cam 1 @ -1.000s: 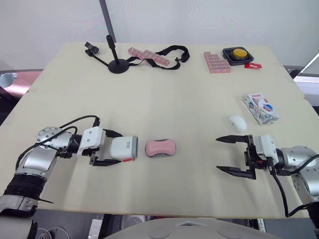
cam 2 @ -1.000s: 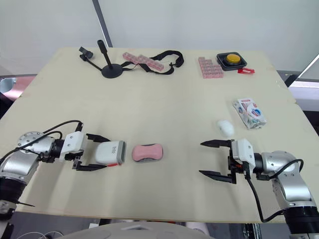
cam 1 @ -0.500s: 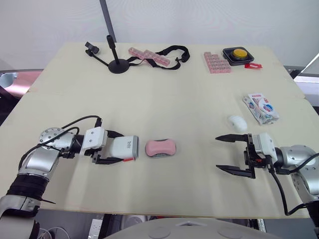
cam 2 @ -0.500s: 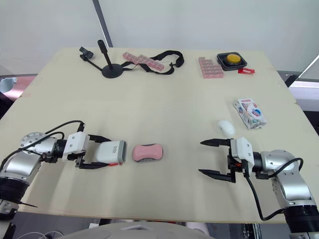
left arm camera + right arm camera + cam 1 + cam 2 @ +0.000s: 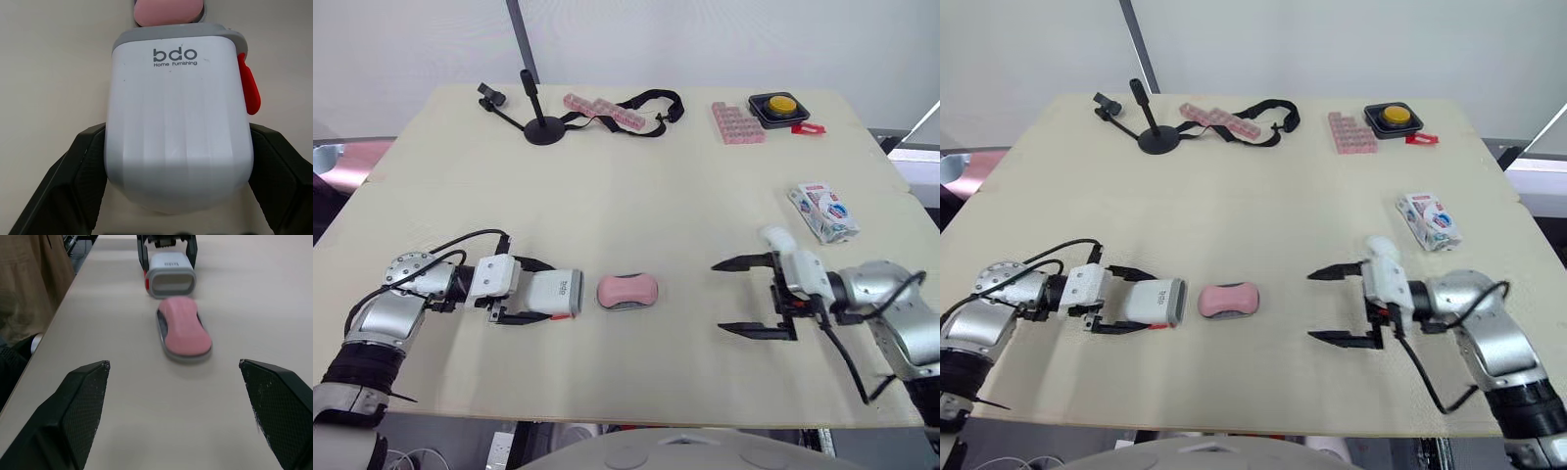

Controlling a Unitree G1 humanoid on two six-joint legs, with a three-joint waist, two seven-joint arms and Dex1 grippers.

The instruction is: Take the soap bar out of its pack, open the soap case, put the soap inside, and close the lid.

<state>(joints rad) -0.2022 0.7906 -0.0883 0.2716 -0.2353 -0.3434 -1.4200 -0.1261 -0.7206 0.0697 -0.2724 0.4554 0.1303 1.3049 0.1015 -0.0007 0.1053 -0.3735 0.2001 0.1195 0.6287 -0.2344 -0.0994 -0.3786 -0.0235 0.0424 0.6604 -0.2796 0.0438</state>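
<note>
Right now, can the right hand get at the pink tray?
Probably yes. The right hand is open and faces the pink tray, with only bare table between them; the case lies on the tray's far side.

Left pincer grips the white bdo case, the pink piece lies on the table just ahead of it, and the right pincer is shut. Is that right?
Not quite: the right pincer is open, its two fingers spread wide apart, as the right eye view shows. The rest stands: the left pincer grips the white bdo case, and the pink piece lies on the table just ahead of it.
</note>
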